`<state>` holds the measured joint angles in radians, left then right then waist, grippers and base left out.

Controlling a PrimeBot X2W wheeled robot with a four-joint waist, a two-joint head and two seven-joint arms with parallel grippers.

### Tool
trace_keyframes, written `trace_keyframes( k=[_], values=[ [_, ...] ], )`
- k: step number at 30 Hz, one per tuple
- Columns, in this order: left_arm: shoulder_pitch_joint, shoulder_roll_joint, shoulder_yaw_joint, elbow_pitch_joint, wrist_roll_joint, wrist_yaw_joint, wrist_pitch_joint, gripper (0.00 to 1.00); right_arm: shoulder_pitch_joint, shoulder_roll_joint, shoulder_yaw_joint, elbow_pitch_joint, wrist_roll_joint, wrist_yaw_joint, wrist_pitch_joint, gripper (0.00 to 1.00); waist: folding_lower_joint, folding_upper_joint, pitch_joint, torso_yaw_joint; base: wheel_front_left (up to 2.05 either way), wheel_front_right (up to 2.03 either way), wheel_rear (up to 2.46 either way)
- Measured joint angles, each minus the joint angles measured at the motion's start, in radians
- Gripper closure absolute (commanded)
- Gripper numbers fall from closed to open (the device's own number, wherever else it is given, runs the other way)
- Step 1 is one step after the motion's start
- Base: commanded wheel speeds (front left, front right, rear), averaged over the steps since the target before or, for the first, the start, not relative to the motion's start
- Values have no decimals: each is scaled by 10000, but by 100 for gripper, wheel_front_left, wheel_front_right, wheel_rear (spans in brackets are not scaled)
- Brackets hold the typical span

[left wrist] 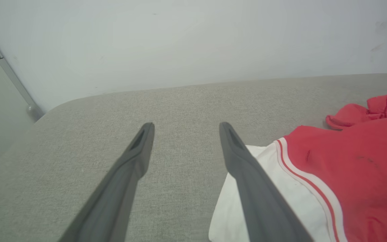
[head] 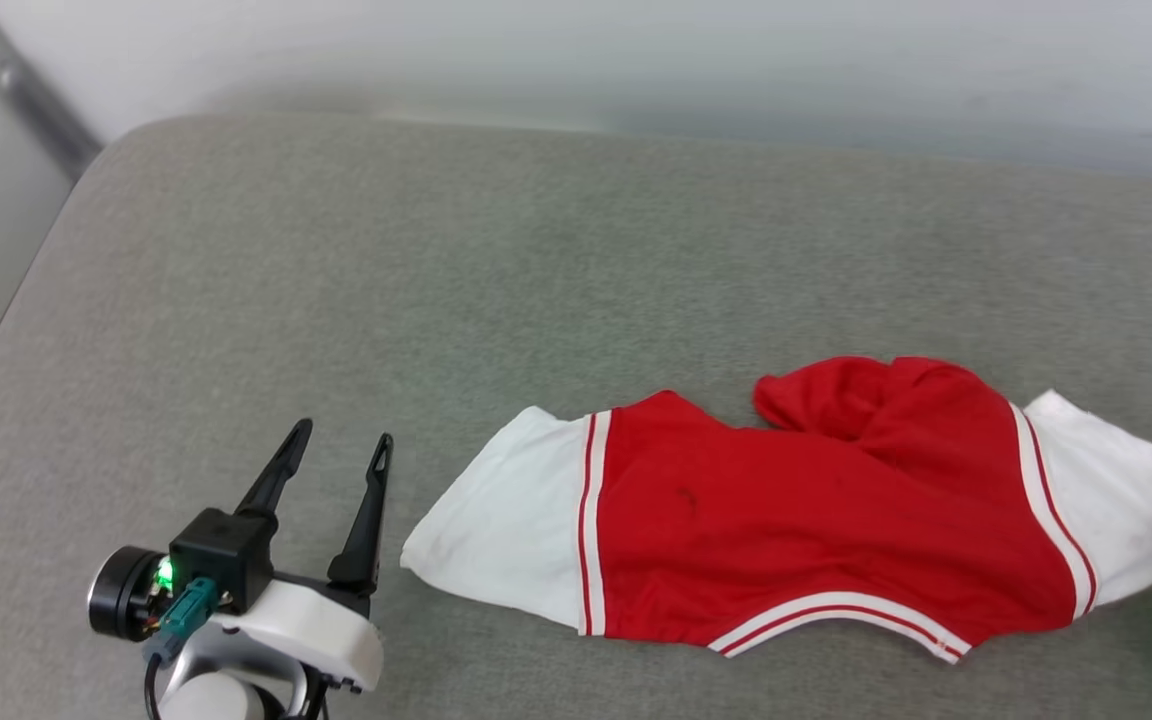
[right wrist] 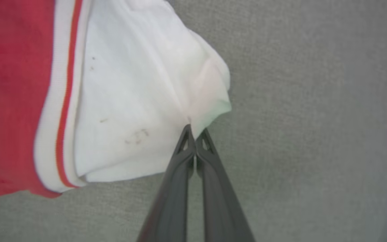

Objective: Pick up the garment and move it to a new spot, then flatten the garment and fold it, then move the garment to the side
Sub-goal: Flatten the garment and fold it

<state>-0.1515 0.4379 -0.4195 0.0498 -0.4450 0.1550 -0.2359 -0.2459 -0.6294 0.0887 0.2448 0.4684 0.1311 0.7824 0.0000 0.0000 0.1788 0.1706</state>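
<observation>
A grey, coarse-woven padded surface [head: 436, 250] with a rounded corner meets a pale wall [head: 636, 50]. The garment [head: 816, 520], soft red cloth with white sleeves, lies rumpled on it. The left end effector [head: 343, 432] gapes empty beside one sleeve; the right end effector [right wrist: 196, 129] pinches the other sleeve's edge.

A grey-green fabric cushion [head: 336, 250] meets a pale wall [head: 636, 50], with a dark rail [head: 31, 95] at its corner.
</observation>
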Motion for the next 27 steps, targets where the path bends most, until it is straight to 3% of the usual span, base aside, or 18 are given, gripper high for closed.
trace_keyframes(
  k=[8, 15, 16, 17, 18, 27],
  values=[
    [398, 228, 90, -255, -167, 136, 109, 0, 1967, 679, -1697, -980, -546, 0, 17, 100, 0, 0, -427, -831, 0, 0, 0],
    [429, 274, 31, -284, -174, 134, 219, 0, 2686, 1377, -2127, -700, -1051, 0, -399, 100, 0, 0, -382, -1054, 0, 0, 0],
    [425, 268, 23, -272, -174, 134, 221, 0, 2676, 1406, -2107, -637, -1108, 0, -616, 93, 0, 0, -379, -1063, 0, 0, 0],
    [423, 259, 10, -257, -180, 134, 221, 0, 2656, 1421, -2082, -570, -1191, 0, -871, 54, 0, 0, -384, -1070, 0, 0, 0],
    [420, 253, -2, -244, -190, 134, 221, 0, 2613, 1471, -2125, -479, -1283, 0, -1139, 0, 0, 0, -394, -1080, 0, 0, 0],
    [463, 284, 2, -182, -351, 125, 211, 0, 2082, 1768, -2291, -587, -1047, 0, -3340, 0, -1, 0, -773, -1234, 0, 0, 0]
  ],
)
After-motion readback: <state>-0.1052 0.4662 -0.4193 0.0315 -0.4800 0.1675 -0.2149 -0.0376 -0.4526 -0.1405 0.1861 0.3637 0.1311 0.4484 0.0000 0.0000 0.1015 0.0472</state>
